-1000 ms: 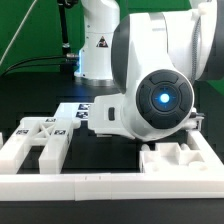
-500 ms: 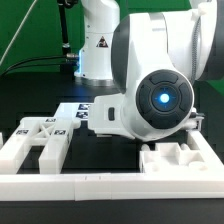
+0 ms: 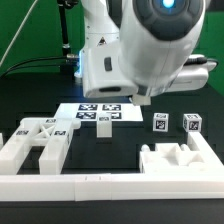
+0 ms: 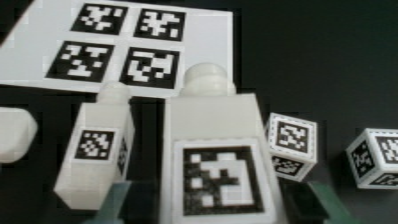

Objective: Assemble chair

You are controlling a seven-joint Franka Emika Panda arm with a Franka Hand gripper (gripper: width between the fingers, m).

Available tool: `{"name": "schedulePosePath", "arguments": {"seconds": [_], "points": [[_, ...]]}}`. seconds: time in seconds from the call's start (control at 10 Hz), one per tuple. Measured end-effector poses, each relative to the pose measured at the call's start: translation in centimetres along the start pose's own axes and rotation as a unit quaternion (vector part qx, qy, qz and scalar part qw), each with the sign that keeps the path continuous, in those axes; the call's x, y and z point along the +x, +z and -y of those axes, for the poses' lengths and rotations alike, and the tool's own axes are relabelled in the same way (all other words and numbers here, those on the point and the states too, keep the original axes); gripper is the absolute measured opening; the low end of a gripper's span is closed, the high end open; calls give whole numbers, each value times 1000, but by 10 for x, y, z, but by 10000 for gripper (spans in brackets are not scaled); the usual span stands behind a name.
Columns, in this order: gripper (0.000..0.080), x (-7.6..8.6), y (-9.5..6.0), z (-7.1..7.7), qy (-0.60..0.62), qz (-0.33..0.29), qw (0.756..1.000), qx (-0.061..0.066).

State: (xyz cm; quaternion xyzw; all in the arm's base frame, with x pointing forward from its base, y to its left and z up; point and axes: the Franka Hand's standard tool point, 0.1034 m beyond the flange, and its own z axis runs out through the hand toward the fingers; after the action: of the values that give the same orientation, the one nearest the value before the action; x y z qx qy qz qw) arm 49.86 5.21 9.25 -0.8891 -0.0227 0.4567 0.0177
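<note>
Moved: arm has gone up since half a second ago; it sat low and blocked the tabletop's middle, and now I can see the marker board and the cubes.
Gripper: gripper hangs over the middle of the tabletop, clear of the surface.
Held post: held post is a white chair piece with a rounded tip and one tag facing the wrist camera. It is off the tabletop; in the exterior view I only get its end under the gripper.
Jaws: pinching the held post, with fingers on either side of its lower end in the wrist view.
Second post: second post lies free at the marker board's near edge. I can't tell if it is on the board or just off it.
Marker board: marker board lies flat at the tabletop's middle.
Cubes: two tagged cubes sit apart from each other toward the tabletop edge on the exterior view's right.
Left chair piece: left chair piece is blocky and tagged, at the near corner on the exterior view's left, just behind the rail.
Right chair piece: right chair piece is at the near corner on the exterior view's right.
Border rail: border rail runs along the tabletop's near edge.
</note>
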Motion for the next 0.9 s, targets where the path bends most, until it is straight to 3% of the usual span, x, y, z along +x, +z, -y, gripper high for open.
{"name": "schedulePosePath", "arguments": {"seconds": [0.2, 0.4, 0.5, 0.6, 0.7, 0.8, 0.9], "points": [[284, 16, -8, 1, -3, -86, 996, 0], [284, 16, -15, 2, -3, -164, 986, -1], [284, 10, -37, 12, -9, -185, 983, -1], [285, 10, -69, 27, -18, -233, 972, -5], [285, 4, -80, 40, -19, -249, 968, -7], [285, 10, -84, 49, -8, -284, 959, -5], [285, 11, -84, 49, -13, -311, 950, -6]]}}
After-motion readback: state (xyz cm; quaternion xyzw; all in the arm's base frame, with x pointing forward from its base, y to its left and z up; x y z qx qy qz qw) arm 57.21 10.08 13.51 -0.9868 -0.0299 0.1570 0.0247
